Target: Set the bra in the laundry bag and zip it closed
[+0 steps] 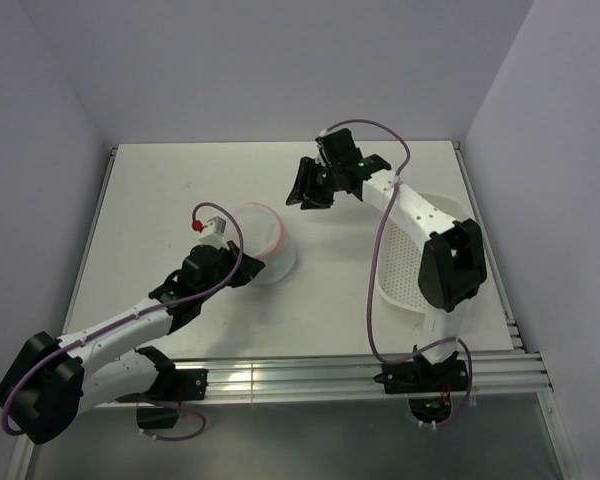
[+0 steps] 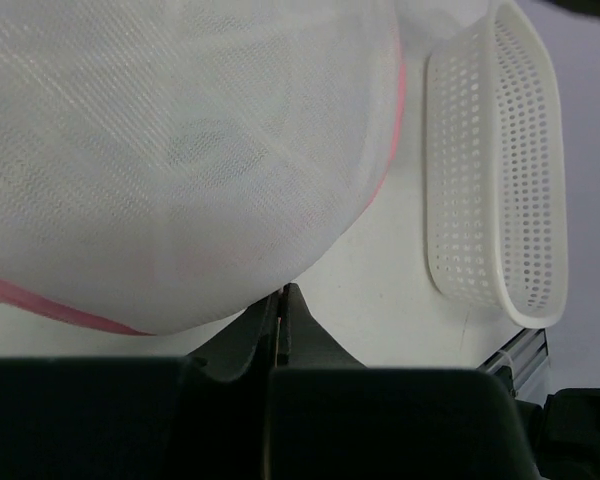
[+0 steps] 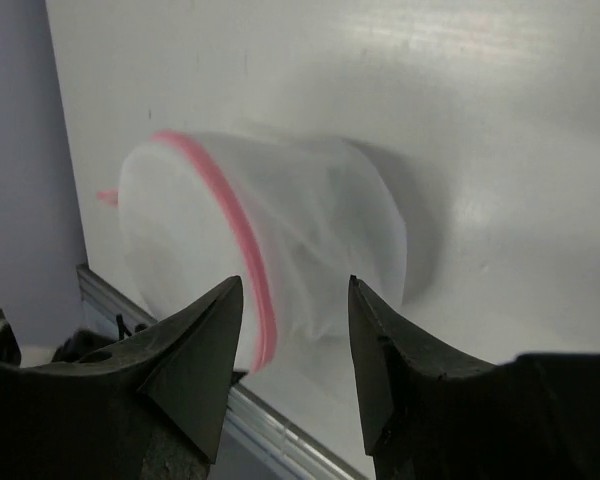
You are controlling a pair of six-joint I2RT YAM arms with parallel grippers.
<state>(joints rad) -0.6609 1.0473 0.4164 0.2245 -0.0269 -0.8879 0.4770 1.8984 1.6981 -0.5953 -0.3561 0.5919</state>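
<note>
The laundry bag (image 1: 267, 238) is a puffed white mesh pouch with a pink rim, standing on the table's middle. It fills the left wrist view (image 2: 180, 150) and shows in the right wrist view (image 3: 280, 230). A faint pale greenish shape inside the mesh (image 2: 215, 150) looks like the bra. My left gripper (image 1: 246, 268) is at the bag's near edge. Its jaws are pressed together (image 2: 283, 291) with white mesh at their tips. My right gripper (image 1: 312, 192) is open and empty beyond the bag, pointing at it (image 3: 295, 285).
A white perforated plastic basket (image 1: 400, 270) lies at the right, partly under my right arm, and shows in the left wrist view (image 2: 495, 160). A metal rail (image 1: 310, 375) runs along the table's near edge. Walls enclose the back and sides.
</note>
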